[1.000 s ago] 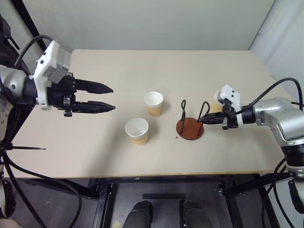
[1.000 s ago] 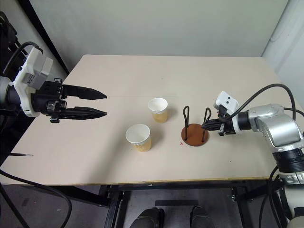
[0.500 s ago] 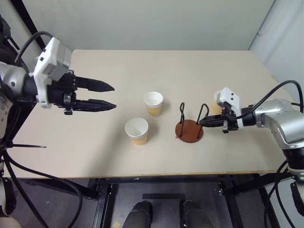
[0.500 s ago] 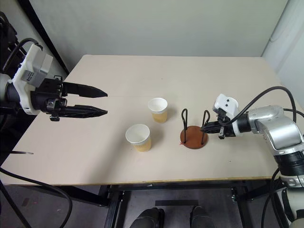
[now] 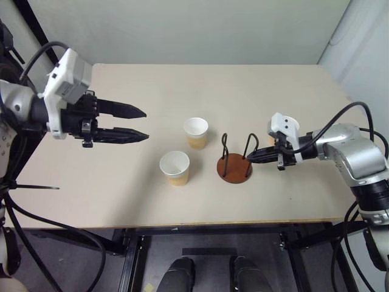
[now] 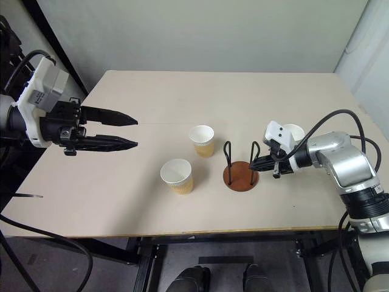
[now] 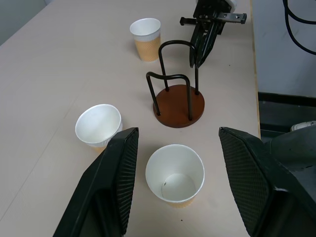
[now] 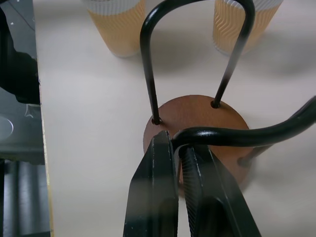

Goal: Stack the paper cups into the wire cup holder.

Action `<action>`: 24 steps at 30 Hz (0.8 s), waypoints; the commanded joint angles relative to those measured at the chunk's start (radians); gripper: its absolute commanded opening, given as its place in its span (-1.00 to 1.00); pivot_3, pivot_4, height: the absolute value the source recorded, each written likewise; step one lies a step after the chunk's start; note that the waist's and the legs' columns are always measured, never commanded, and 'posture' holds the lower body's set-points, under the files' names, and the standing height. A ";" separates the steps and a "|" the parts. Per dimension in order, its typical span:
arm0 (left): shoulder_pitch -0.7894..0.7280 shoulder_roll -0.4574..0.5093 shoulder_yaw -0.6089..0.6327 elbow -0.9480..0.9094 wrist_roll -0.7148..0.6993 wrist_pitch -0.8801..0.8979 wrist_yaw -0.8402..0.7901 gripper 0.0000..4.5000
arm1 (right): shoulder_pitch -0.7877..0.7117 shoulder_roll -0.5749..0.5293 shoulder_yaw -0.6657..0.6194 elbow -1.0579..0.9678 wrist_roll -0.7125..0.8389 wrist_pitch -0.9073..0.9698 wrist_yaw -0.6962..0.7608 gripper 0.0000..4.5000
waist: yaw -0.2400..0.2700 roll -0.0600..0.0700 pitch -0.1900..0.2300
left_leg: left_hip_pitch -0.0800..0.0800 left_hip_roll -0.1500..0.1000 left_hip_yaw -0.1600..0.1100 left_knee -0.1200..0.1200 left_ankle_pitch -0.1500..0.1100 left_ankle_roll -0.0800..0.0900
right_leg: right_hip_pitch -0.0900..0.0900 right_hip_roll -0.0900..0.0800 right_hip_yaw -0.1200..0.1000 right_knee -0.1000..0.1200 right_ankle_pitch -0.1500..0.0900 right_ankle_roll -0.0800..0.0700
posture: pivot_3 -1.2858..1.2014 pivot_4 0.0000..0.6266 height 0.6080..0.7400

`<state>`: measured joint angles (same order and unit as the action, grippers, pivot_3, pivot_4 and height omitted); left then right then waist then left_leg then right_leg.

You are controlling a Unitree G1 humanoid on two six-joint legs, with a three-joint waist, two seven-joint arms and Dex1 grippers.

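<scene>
while the stand was being gripped: the right gripper point(image 6: 260, 162) was pinched tight on the upright side of one wire loop of the wire cup holder point(image 6: 239, 171), as the right wrist view showed.
left gripper point(image 5: 141, 123): jaws stood wide apart, holding nothing, raised above the table's point(image 5: 285, 91) left side.
holder position: near the table's middle, just beside the two cups point(image 5: 184, 150) to its left.
third cup point(image 6: 295, 132): stood behind the right arm, well apart from the other two.
holder handling: judged stiff and fairly light; thin round wire looked slippery in the fingers, so the disc base point(image 5: 234, 168) would likely slide rather than lift cleanly.
cup handling: judged very light, thin-walled and easily crushed or tipped.
where to hold a cup: likely across the ribbed tan band point(image 7: 148, 48), below the rim, with a gentle squeeze.
stacking note: tapered bodies should nest, open end up, between the loops.
</scene>
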<state>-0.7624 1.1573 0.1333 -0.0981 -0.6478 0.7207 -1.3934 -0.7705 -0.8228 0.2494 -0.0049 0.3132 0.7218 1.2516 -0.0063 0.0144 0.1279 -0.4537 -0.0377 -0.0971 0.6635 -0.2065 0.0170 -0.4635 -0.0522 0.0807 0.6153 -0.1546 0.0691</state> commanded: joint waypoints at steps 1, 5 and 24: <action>-0.027 0.012 0.015 -0.012 -0.009 -0.001 -0.003 0.24 | -0.027 0.008 0.011 0.010 -0.016 -0.017 0.015 -0.97 | 0.000 0.000 0.000 | 0.000 0.000 0.000 0.000 0.000 0.000 | 0.000 0.000 0.000 0.000 0.000 0.000 | 0.03 -0.52 1.00; -0.029 0.010 0.014 -0.013 -0.010 0.000 -0.001 0.24 | -0.037 0.020 0.021 0.016 -0.025 -0.024 0.023 -0.97 | -0.001 0.000 0.000 | 0.000 0.000 0.000 0.000 0.000 0.000 | 0.000 0.000 0.000 0.000 0.000 0.000 | 0.03 -0.52 1.00; -0.043 -0.004 -0.003 -0.004 -0.006 -0.007 -0.001 0.24 | -0.032 -0.004 0.046 0.027 -0.090 -0.022 0.034 -0.51 | -0.002 0.000 0.000 | 0.000 0.000 0.000 0.000 0.000 0.000 | 0.000 0.000 0.000 0.000 0.000 -0.001 | 0.03 -0.52 1.00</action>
<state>-0.7799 1.1478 0.1141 -0.0970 -0.6474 0.7206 -1.3933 -0.7915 -0.8044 0.3071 0.0358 0.2300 0.6960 1.2760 -0.0084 0.0142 0.1277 -0.4541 -0.0378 -0.0972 0.6635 -0.2065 0.0169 -0.4639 -0.0524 0.0808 0.6157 -0.1546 0.0683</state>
